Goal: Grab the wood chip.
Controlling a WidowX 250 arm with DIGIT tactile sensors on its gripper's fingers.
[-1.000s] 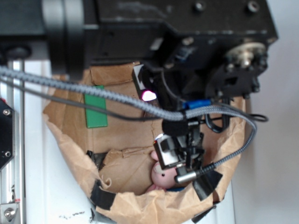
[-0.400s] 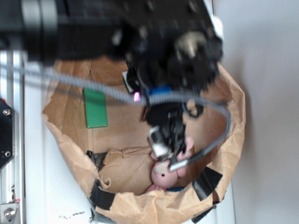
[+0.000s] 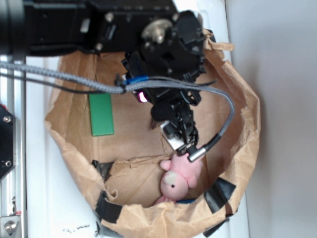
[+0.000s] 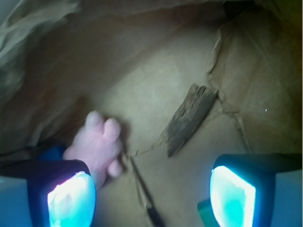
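Inside the brown paper-lined bin (image 3: 69, 144), the gripper (image 4: 151, 191) hangs above the floor with jaws spread wide and nothing between them; both pads glow cyan in the wrist view. Wood chip (image 4: 191, 118) lies flat on the creased paper, ahead of the jaws and toward the right pad, apart from both. Not yet touched, so the grab seems entirely ahead: line up, descend, close. Chip: dark brown, rough, bark-like, elongated, jagged at the ends, lying on a diagonal. Pink plush bunny (image 3: 179, 177) sits soft and rounded just beside the left pad in the wrist view. Flat green block (image 3: 101, 114) rests well apart, smooth-faced, rectangular. Paper is wrinkled and torn at seams, patched with black tape (image 3: 106, 204) on the rim.
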